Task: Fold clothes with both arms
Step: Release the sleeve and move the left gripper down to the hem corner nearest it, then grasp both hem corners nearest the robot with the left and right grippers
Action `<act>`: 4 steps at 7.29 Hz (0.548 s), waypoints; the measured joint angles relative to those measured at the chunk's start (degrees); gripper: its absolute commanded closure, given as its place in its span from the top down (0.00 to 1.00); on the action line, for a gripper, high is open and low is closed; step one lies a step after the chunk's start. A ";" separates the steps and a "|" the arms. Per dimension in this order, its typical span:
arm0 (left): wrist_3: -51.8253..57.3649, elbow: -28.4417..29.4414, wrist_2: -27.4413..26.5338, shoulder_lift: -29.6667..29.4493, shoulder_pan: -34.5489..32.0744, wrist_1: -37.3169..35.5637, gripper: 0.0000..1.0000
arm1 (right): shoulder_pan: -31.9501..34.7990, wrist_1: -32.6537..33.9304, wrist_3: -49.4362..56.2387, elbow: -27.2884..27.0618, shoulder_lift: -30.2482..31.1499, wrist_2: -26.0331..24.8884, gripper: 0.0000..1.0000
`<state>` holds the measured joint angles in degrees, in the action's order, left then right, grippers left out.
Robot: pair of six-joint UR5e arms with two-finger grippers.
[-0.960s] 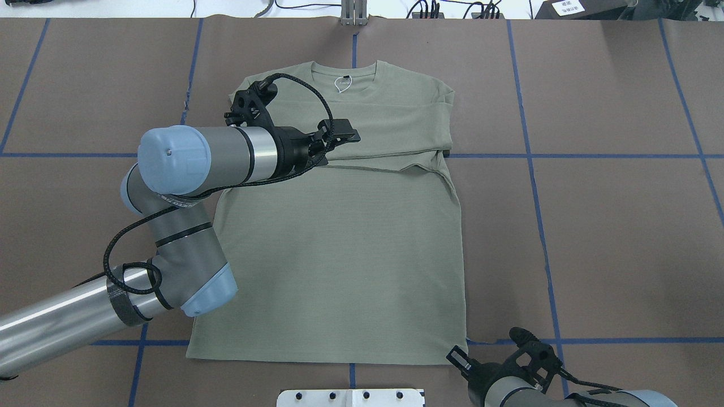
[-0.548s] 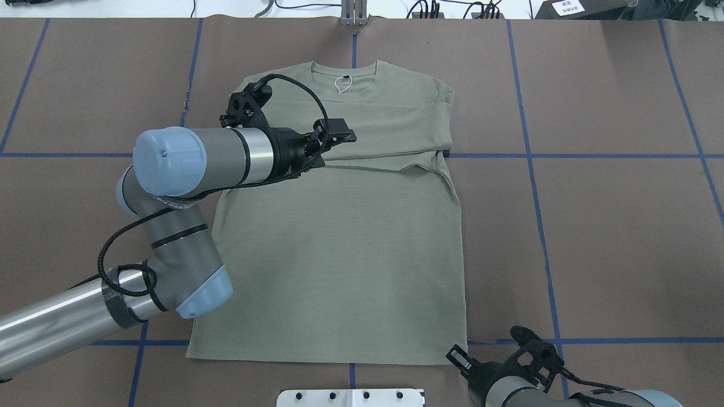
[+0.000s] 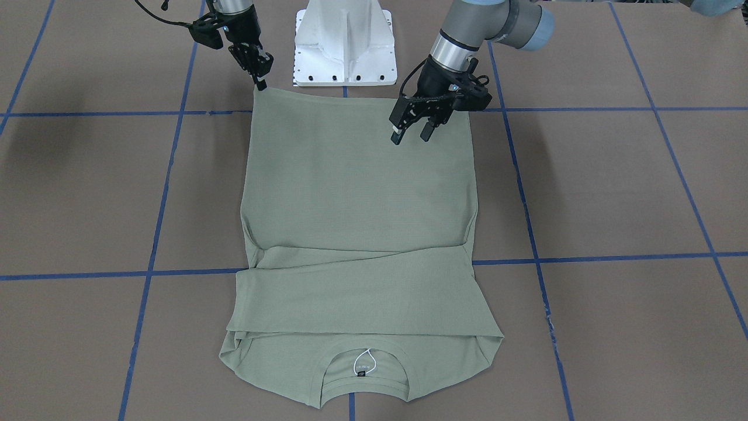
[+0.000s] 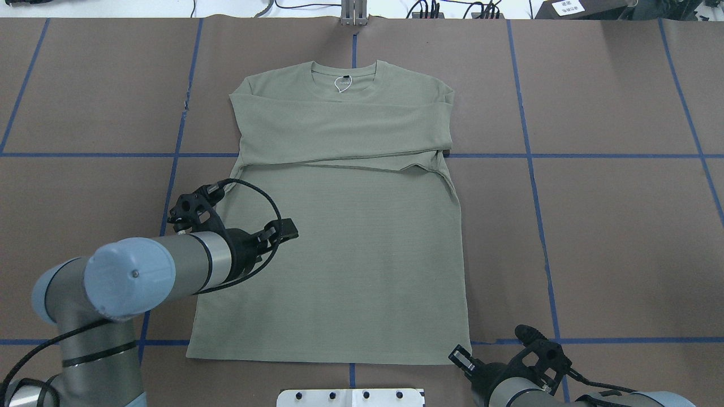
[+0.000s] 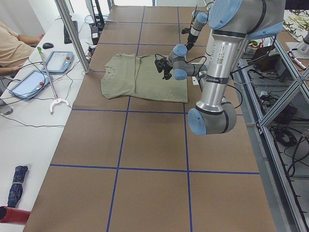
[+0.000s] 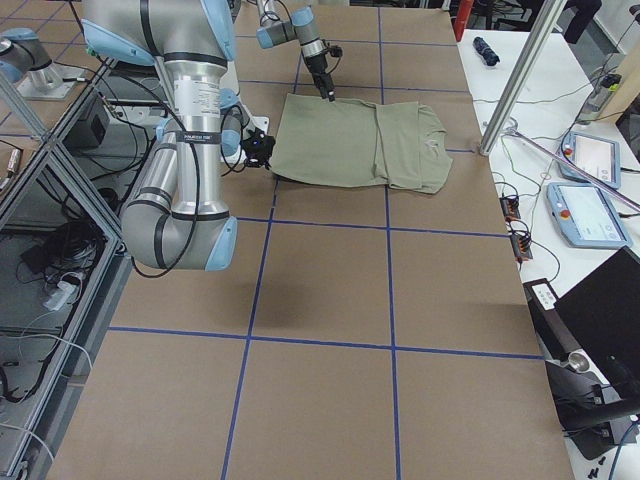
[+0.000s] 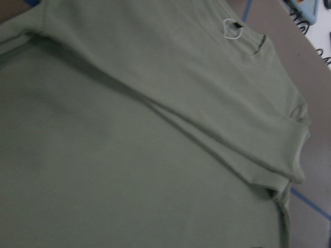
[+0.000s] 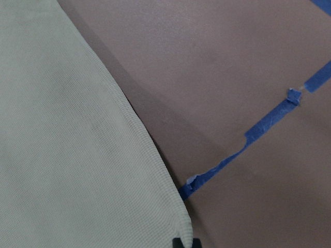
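The sage-green shirt (image 4: 350, 254) lies flat on the brown table, collar away from me, both sleeves folded across the chest (image 3: 362, 292). My left gripper (image 3: 411, 137) hovers open and empty above the shirt's lower body on my left side (image 4: 285, 230). The left wrist view looks down along the shirt (image 7: 129, 155) toward the neck label. My right gripper (image 3: 260, 82) sits at the hem corner on my right, its fingers together on that corner (image 4: 461, 357). The right wrist view has the corner of the shirt (image 8: 62, 155) running down to the black fingertips (image 8: 184, 243).
The white pedestal base (image 3: 345, 47) stands just behind the hem. Blue tape lines (image 4: 594, 155) cross the table. A metal post (image 4: 353, 12) stands beyond the collar. A person (image 5: 14, 46) sits at a side table with tablets (image 5: 60, 48).
My left arm has drawn back from the folded sleeves near the collar to above the lower left of the shirt, gripper still open. The right gripper has hardly moved.
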<state>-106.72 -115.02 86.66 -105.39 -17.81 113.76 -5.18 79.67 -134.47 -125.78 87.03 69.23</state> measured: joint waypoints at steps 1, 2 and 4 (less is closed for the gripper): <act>-1.77 -2.15 -0.16 2.61 3.07 -4.17 0.90 | 0.00 0.03 0.00 0.00 -0.01 0.27 0.00; -4.06 -3.15 -0.20 5.16 5.93 -5.99 0.90 | 0.00 0.04 0.00 -0.06 -0.02 0.37 0.00; -7.16 -4.59 -0.25 10.04 9.50 -7.53 0.88 | 0.04 0.05 0.00 -0.14 -0.02 0.38 0.00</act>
<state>-113.89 -119.61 86.41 -95.35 -8.31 106.22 -5.14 79.72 -134.47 -125.91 87.01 69.61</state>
